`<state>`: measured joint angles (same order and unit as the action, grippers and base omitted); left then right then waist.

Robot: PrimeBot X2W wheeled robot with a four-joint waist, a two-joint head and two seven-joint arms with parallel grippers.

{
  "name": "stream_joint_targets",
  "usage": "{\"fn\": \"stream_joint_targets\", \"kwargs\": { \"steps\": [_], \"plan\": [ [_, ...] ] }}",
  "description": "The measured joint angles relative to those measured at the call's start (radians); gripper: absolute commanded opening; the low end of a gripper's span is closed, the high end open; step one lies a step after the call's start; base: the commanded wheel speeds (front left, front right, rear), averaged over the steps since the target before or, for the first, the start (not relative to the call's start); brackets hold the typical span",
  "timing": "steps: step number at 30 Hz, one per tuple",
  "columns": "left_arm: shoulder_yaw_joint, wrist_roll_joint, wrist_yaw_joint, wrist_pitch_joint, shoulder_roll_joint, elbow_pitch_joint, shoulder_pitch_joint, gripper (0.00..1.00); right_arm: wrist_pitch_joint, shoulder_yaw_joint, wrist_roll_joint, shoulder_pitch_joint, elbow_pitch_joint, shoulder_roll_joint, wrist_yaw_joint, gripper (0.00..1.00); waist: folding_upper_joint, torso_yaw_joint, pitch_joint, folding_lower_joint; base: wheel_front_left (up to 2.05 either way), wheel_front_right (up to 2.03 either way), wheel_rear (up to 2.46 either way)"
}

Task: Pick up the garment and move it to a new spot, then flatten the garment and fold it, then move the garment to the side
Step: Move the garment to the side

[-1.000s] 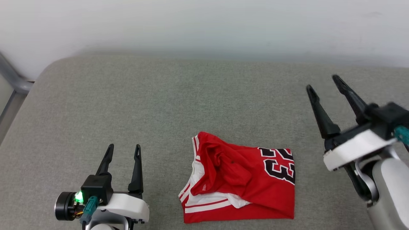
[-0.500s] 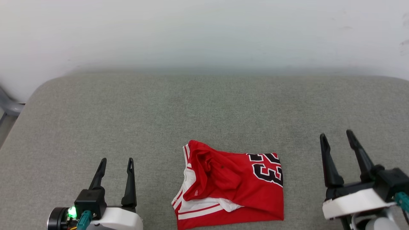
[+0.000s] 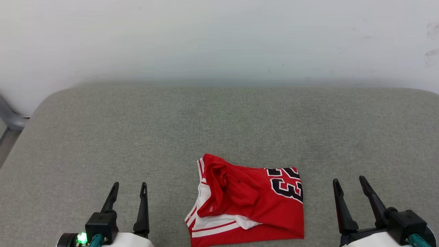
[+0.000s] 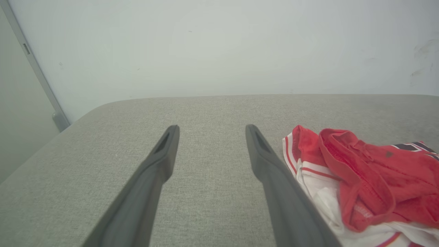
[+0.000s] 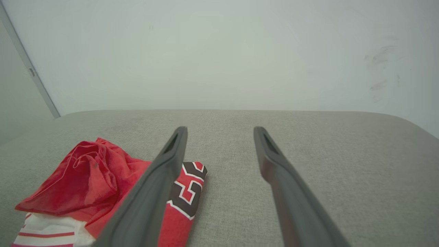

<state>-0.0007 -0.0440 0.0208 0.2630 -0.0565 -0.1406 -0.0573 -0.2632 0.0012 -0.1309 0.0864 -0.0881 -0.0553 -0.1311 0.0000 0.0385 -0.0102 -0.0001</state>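
Over the last second the head camera has tilted, so the whole scene sits differently in its view. The left fingers (image 3: 143, 206) keep the same pose near the near left edge of the grey worktop (image 3: 219, 120): low, pointing away toward the far wall, spread wide and holding nothing. In the left wrist view they frame bare fabric, with the garment (image 3: 247, 202) just off to their right and not touched.

The garment has not moved on the worktop. It lies near the near edge, a little right of centre, as a rough red rectangle with a rumpled top layer, white striped trim at its left and the black "23" at its right.

The real change is at the right. The right fingers (image 3: 341, 206), raised and tilted a second ago, have come down and drawn back to the near right, and now mirror the left: low, pointing forward, wide apart and empty, with the garment to their left.

With both arms back and clear, the fold looks finished or not yet reworked. The garment seems unshifted toward a side.
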Motion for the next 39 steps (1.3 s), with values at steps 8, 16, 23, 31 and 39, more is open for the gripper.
{"fn": "stream_joint_targets", "kwargs": {
  "steps": [8, 16, 23, 31, 39],
  "plan": [
    [-0.006, -0.003, -0.003, 0.000, 0.001, -0.006, 0.000, 1.00, 0.000, -0.022, 0.012, -0.005, 0.002, 0.003, 0.000, 1.00, 0.0000, 0.009, 0.001, 0.0000, 0.00, 0.00, 0.00],
    [-0.018, -0.005, -0.003, 0.000, 0.002, -0.009, 0.007, 1.00, 0.000, -0.022, 0.020, -0.147, -0.008, -0.040, 0.000, 1.00, 0.0000, 0.017, 0.012, 0.0000, 0.00, 0.00, 0.00],
    [-0.031, -0.005, 0.002, 0.000, 0.004, -0.012, 0.027, 1.00, 0.179, 0.099, -0.069, -0.326, -0.018, -0.209, 0.000, 1.00, 0.0000, 0.038, 0.035, 0.0000, 0.00, 0.00, 0.00],
    [-0.036, -0.011, 0.002, 0.000, 0.004, -0.012, 0.050, 1.00, 0.600, 0.285, -0.344, -0.410, -0.035, -0.387, 0.000, 1.00, 0.0000, 0.064, 0.072, 0.0001, 0.00, 0.00, 0.00],
    [-0.057, -0.014, 0.001, 0.000, 0.005, -0.010, 0.084, 1.00, 0.929, 0.323, -0.639, -0.397, -0.072, -0.446, 0.000, 1.00, 0.0000, 0.097, 0.111, 0.0001, 0.00, 0.00, 0.00]
  ]
}}
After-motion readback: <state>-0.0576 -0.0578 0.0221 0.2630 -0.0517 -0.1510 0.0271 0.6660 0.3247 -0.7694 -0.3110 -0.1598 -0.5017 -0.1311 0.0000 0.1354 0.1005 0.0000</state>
